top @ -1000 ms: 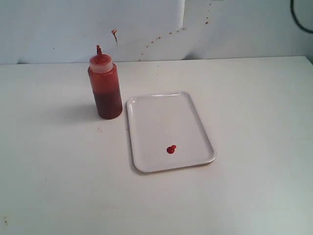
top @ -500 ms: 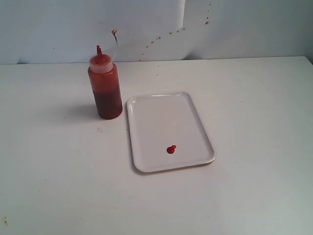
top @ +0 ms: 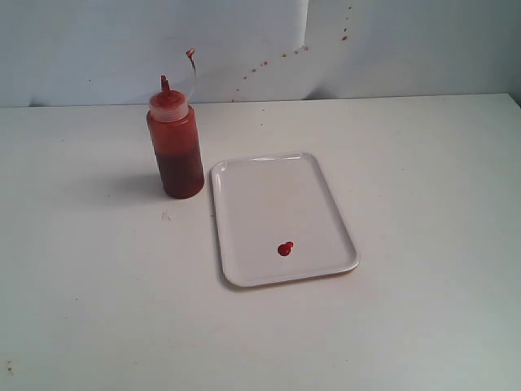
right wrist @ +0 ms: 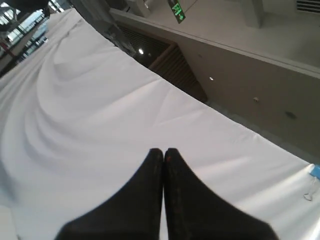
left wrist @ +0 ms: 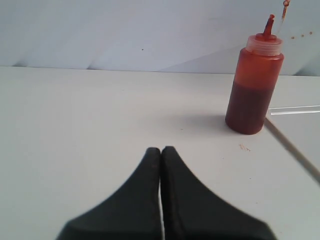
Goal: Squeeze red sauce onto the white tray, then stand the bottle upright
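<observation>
The bottle [top: 174, 147] is seen standing upright on the desk [top: 423, 163], with its pale ribbed cap and its red-stained nozzle turned up. It is filled with red sauce that is darker in the lower part and lighter above. It is placed just beside the far left corner of the white tray [top: 269, 195], outside the rim, and in the left wrist view a narrow strip of desk is seen between the bottle [left wrist: 254, 90] and the tray edge [left wrist: 300, 132]. A small round blob of the red sauce [top: 285, 248] lies on the tray, in the half nearer to the exterior camera, well apart from the bottle. The rest of the tray surface is plain white. The left fingers [left wrist: 145, 195] are pressed together tip to tip and nothing is gripped between them. They are held low over the desk and directed along it. The bottle stands ahead of them and off to one side, well apart, so it is not touched by them. The right fingers [right wrist: 145, 200] are also pressed together and hold nothing. They are pointed upward at a draped white cloth [right wrist: 100, 125], above which a ceiling with a green sign [right wrist: 176, 10] is seen. Behind the desk a pale backdrop [top: 122, 49] is hung, and a line of small reddish specks [top: 264, 63] is seen on it.
</observation>
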`<state>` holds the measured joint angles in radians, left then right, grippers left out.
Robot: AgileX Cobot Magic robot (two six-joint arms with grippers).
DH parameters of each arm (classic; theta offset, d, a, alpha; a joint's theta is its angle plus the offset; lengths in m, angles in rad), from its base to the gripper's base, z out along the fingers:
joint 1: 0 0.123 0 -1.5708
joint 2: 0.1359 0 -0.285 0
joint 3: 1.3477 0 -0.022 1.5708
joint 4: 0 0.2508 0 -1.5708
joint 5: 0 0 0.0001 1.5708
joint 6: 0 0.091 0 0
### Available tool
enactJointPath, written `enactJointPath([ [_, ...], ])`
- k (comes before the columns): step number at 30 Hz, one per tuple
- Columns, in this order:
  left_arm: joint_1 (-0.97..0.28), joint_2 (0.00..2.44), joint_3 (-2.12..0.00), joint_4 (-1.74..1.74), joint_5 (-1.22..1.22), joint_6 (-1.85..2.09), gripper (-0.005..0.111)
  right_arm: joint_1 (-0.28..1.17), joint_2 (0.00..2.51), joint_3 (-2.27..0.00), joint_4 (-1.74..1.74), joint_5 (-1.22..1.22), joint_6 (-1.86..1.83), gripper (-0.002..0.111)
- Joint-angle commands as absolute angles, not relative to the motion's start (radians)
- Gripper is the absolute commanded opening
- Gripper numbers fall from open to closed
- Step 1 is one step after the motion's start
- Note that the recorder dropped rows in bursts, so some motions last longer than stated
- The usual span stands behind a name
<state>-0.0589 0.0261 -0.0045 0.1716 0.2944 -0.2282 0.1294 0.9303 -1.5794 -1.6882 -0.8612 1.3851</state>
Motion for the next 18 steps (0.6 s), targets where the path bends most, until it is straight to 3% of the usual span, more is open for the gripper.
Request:
enactJointPath([
  [1, -0.056, 0.026, 0.000, 0.167, 0.288, -0.229, 0.000, 0.132, 0.884, -1.585, -1.701, -0.912, 1.467, 0.000],
  [9, -0.056, 0.026, 0.000, 0.167, 0.288, -0.229, 0.000, 0.132, 0.832, -1.523, -1.744, -0.829, 1.470, 0.000],
  [15, -0.056, 0.026, 0.000, 0.167, 0.288, -0.229, 0.000, 0.130, 0.538, -1.002, -1.664, -0.084, 1.470, 0.000],
  [18, -0.056, 0.026, 0.000, 0.167, 0.288, -0.229, 0.000, 0.130, 0.421, -0.764, -1.664, 0.095, 1.470, 0.000],
])
